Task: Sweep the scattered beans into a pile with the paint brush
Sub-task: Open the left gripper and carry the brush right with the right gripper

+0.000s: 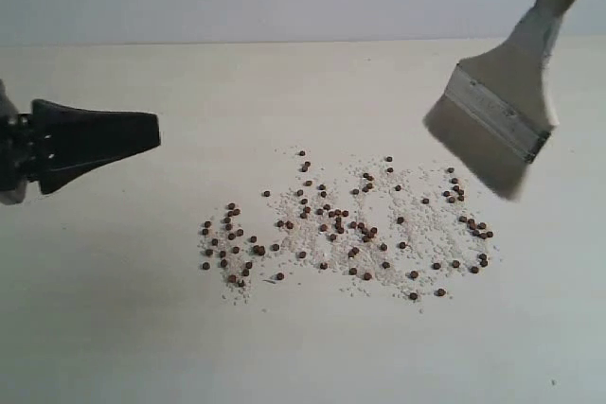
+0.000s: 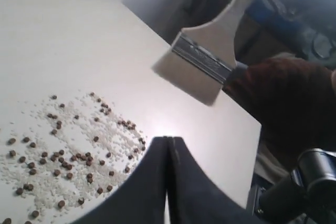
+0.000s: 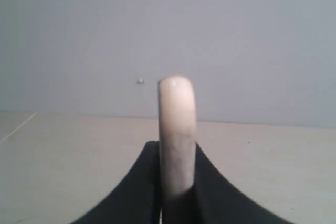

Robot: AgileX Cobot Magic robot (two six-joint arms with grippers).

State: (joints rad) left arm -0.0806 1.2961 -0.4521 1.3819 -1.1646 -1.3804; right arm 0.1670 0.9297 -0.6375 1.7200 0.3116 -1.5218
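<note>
text: none readable; labels, brands: none | numbers, signs: none legible

One paint brush (image 1: 497,120), dozens of beans (image 1: 337,226).

left gripper (image 1: 152,132) hovers at the left side, roughly level, tips pointing toward centre, jaws pressed together with nothing between them. right gripper (image 3: 177,149) is up high at the right, clamped on the paint brush (image 3: 177,114) handle, one finger each side. right arm mostly out of frame, pose unclear.
</note>
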